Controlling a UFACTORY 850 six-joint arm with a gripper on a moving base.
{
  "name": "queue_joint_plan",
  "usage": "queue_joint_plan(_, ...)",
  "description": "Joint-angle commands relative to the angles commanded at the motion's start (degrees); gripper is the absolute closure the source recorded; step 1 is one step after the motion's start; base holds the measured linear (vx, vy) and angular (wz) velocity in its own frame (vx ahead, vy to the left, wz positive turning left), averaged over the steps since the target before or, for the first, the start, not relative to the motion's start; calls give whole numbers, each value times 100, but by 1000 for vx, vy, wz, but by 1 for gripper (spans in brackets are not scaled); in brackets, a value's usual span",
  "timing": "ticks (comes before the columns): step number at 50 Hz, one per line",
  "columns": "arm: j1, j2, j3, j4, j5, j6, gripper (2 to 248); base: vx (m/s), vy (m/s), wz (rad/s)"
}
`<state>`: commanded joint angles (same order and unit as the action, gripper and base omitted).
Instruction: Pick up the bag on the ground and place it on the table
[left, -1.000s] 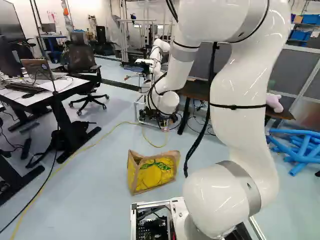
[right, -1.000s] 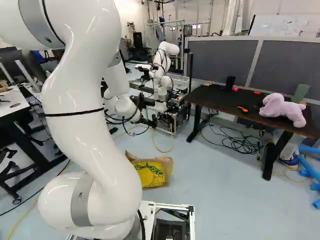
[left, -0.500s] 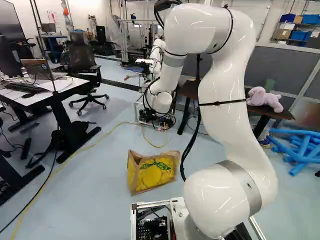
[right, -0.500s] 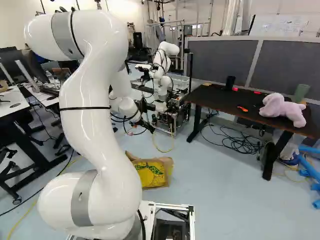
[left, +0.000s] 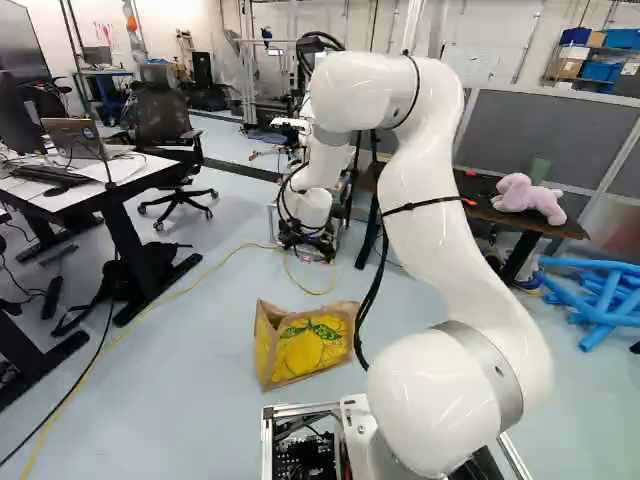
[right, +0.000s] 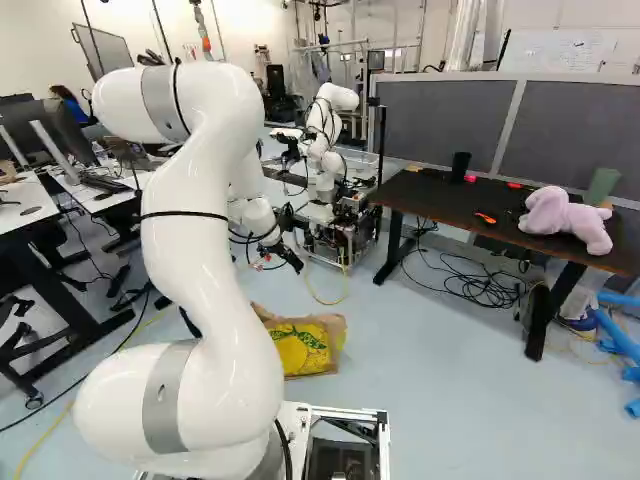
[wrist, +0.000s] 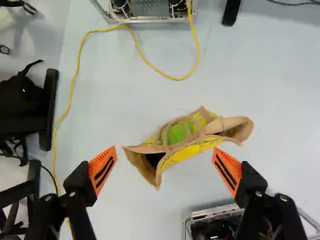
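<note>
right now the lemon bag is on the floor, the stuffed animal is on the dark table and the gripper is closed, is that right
Not quite: the gripper is open, as the wrist view shows, its orange pads wide apart. The lemon bag is indeed on the floor, and the stuffed animal on the dark table.

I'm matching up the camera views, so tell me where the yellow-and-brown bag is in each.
Left base view: bag below centre, left of the arm's foot.
Right base view: bag below centre, right of the arm.
Wrist view: bag ahead of the open gripper.
Shared landmark: yellow cable on the floor.
</note>
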<state>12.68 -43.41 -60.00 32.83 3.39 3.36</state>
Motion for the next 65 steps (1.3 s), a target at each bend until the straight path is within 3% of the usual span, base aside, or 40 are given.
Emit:
queue_joint_plan(12, 75, -435, -485, 174, -294, 694, 3, 0, 0, 0)
queue_joint_plan(18, 110, -651, -732, 287, -420, 870, 3, 0, 0, 0)
queue_joint_plan(44, 133, -1540, -1785, 794, -1125, 932, 3, 0, 0, 0)
queue_joint_plan(65, -65, -1988, -2131, 1042, -1736, 932, 3, 0, 0, 0)
